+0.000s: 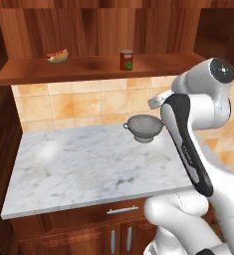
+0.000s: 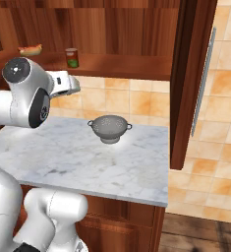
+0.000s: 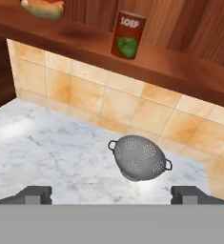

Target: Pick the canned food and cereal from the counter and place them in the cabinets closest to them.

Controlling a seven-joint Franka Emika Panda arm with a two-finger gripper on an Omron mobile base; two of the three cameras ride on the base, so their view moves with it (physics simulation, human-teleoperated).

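Your gripper (image 3: 111, 194) has its fingertips (image 3: 35, 194) spread wide apart at the bottom of the hand view, w/ nothing between them and nothing touching them. It hangs above the counter (image 1: 78, 169), pointed toward the grey colander (image 3: 140, 158) and the tiled wall behind it. The canned food (image 1: 126, 60) is up on the open shelf recess of the cabinets (image 1: 88, 69), upright, red label w/ green patch; in the hand view you can read the label's white lettering, which the base views are too small to give. A hot dog (image 1: 57, 55) lies on the same shelf, well apart from the can, to its left. The colander sits on the marble near the back wall, below and a bit right of the can in the left base view. The right base view adds a tall dark cabinet door (image 2: 188, 83) w/ a silver bar handle (image 2: 204, 81) standing edge-on past the counter's right end, plus floor below. The left base view adds the lower cupboard fronts (image 1: 119, 234) under the counter edge.
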